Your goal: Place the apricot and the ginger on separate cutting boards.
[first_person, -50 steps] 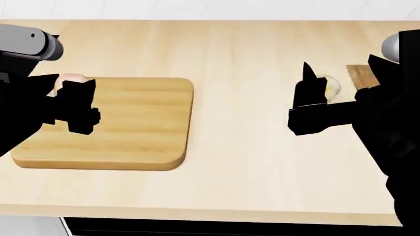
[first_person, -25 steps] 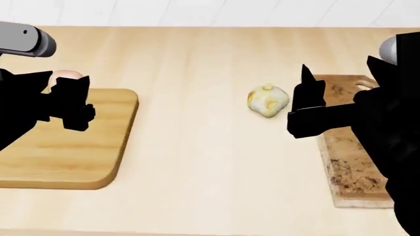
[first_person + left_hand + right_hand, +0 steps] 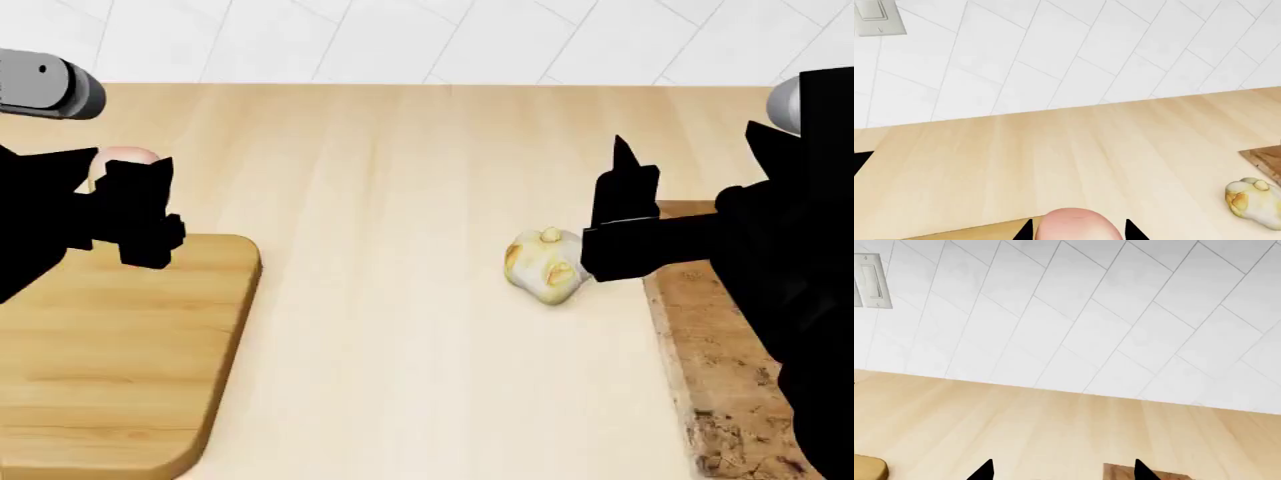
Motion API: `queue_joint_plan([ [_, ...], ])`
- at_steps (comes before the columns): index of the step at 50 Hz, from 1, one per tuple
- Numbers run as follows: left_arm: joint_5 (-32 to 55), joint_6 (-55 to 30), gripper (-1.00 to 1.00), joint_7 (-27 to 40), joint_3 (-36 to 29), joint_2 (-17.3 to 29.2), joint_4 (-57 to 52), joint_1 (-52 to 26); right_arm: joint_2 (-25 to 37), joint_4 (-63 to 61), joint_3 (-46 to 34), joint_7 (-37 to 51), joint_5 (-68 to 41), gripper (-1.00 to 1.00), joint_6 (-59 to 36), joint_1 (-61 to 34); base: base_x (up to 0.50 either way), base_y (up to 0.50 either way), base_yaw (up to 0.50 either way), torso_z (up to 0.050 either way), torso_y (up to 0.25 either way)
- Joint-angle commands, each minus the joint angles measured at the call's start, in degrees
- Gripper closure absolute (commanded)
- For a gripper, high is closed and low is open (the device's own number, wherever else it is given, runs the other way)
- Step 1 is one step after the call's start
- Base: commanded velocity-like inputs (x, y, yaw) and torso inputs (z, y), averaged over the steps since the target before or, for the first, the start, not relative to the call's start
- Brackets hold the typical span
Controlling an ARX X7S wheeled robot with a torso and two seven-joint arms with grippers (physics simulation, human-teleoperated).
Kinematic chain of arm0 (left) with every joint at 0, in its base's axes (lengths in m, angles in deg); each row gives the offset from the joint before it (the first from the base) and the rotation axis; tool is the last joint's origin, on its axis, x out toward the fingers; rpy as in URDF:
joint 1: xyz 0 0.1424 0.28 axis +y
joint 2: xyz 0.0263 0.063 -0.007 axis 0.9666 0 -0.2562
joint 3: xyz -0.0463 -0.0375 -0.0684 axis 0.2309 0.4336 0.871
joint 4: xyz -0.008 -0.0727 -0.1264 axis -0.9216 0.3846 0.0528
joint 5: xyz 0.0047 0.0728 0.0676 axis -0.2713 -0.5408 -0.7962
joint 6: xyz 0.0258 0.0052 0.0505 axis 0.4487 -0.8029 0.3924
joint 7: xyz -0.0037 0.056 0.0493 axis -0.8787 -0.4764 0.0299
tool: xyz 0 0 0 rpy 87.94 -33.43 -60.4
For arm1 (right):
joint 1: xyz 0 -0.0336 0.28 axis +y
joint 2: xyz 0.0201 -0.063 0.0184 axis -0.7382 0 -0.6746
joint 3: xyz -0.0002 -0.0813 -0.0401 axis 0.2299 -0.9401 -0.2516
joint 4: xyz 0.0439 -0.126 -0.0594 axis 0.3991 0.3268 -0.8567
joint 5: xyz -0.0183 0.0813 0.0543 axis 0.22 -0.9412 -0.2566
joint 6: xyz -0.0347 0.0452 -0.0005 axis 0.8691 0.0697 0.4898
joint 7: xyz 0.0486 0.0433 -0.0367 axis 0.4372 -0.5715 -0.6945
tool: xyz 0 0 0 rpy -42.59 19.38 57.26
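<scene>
The apricot [image 3: 1077, 226], smooth and pinkish cream, sits between my left gripper's [image 3: 1079, 232] two fingertips, which are shut on it. In the head view the apricot [image 3: 128, 157] peeks out past my left gripper [image 3: 131, 185], held above the counter just beyond the far edge of the light cutting board [image 3: 120, 370]. The knobby yellow ginger [image 3: 545, 266] lies on the counter just left of the brown speckled cutting board [image 3: 714, 360]. My right gripper [image 3: 625, 195] hovers open and empty above the ginger's right side. The ginger [image 3: 1254, 198] also shows in the left wrist view.
A white tiled wall [image 3: 441, 40] runs along the back of the wooden counter [image 3: 400, 180]. A light switch plate [image 3: 878, 18] is on the wall. The brown board's corner [image 3: 1121, 473] and the light board's corner [image 3: 867, 468] show in the right wrist view.
The head view has shifted: both boards and the ginger slid down and left in it. My left gripper, still holding the apricot, now stands past the light board's far edge.
</scene>
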Motion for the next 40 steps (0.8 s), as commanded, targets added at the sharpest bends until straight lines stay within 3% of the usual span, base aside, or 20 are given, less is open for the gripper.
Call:
queue_joint_plan([
  [1,1.31,-0.01,1.00,-1.68,1.46,-0.50,-1.04,0.78,-1.05,0.22,0.96,-0.68,0.85,-1.00,-0.12,0.09,0.50,0.00,0.00,0.000,0.000],
  [10,1.79,0.44,1.00,-0.21,1.92,2.03,-3.26,3.59,-0.99,0.10,1.07,0.10,0.81,-1.00,-0.25,0.37,0.17,0.00,0.00,0.000,0.002],
  [19,4.93,1.66,1.00,4.40,5.55,13.49,-11.07,11.09,-0.83,0.81,0.81,-0.23,1.47,-1.00,0.48,0.75,0.00,0.00,0.00,0.000,0.000],
  [24,5.53,3.09,1.00,4.98,6.83,16.87,-12.13,14.26,-1.26,1.54,0.17,-0.49,2.37,-1.00,1.39,1.47,0.00,0.00,0.00,0.000,0.000],
  [36,4.90,5.99,1.00,3.65,7.22,17.99,-11.07,19.12,-1.29,1.60,0.18,0.03,1.90,-1.00,0.98,1.72,0.00,0.00,0.00,0.000,0.000],
  [40,3.42,4.48,1.00,2.98,6.12,17.00,-9.74,17.17,-1.44,1.51,-0.11,0.09,1.84,-1.00,0.86,1.64,0.00,0.00,0.00,0.000,0.000],
])
